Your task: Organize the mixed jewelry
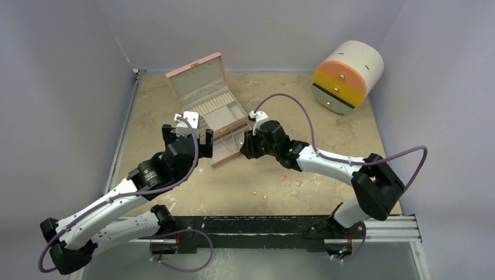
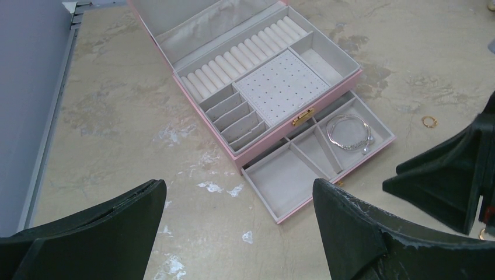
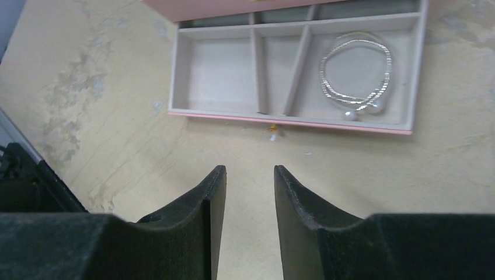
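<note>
Several tiny gold pieces of the mixed jewelry (image 1: pixel 283 177) lie scattered on the table in front of the pink box (image 1: pixel 198 87), which stands with its lid up. One gold ring (image 2: pixel 429 121) rests to the right of the pulled-out drawer (image 2: pixel 280 201). A silver bracelet (image 3: pixel 356 73) lies in the drawer's right compartment; the other two compartments hold nothing. My left gripper (image 2: pixel 239 184) hovers wide open at the drawer's left front corner (image 1: pixel 188 133). My right gripper (image 3: pixel 250 169) is open with nothing between its fingers, just in front of the drawer (image 1: pixel 244 147).
A white cylindrical cabinet (image 1: pixel 347 76) with orange and yellow drawer fronts lies at the back right. Grey walls close in the table on the left, back and right. The drawer front (image 3: pixel 303 123) carries a small gold knob.
</note>
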Motion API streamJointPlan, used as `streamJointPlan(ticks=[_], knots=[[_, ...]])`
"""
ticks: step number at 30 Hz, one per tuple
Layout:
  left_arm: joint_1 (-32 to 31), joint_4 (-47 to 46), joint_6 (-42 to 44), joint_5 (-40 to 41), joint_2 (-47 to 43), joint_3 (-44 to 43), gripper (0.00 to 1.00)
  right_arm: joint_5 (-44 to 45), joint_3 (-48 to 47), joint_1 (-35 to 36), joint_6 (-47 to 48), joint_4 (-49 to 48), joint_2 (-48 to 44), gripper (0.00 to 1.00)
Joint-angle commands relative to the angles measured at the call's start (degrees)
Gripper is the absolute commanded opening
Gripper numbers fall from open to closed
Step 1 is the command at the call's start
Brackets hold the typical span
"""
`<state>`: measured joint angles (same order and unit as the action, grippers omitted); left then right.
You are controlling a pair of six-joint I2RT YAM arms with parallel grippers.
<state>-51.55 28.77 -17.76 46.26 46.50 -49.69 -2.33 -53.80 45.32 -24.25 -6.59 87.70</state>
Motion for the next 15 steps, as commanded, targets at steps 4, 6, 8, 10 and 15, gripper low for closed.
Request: streamJointPlan(ticks=[4, 6, 8, 10, 15], knots=[[-0.33, -1.72, 1.06, 0.58, -1.08, -0.29, 0.96, 7.45, 12.79, 4.67, 2.92, -28.16, -3.82, 0.41], [-0.31, -1.71, 1.06, 0.79, -1.50, -0.19, 0.96, 8.31, 14.76, 5.52, 2.98, -32.84, -2.50, 0.41], [-0.31, -1.79, 1.06, 1.14, -1.94, -0.14, 0.96, 8.84, 14.95, 5.74, 1.71, -33.70, -0.39, 0.41], [-0.34, -1.64, 1.06, 1.36, -2.24, -0.13, 0.96, 10.36, 14.90, 6.27, 0.57, -34.71, 1.46, 0.41], [-0.35, -1.66, 1.05, 1.36, -2.43, -0.03, 0.96, 13.27, 13.03, 7.29, -1.22, -34.45, 4.97, 0.41]])
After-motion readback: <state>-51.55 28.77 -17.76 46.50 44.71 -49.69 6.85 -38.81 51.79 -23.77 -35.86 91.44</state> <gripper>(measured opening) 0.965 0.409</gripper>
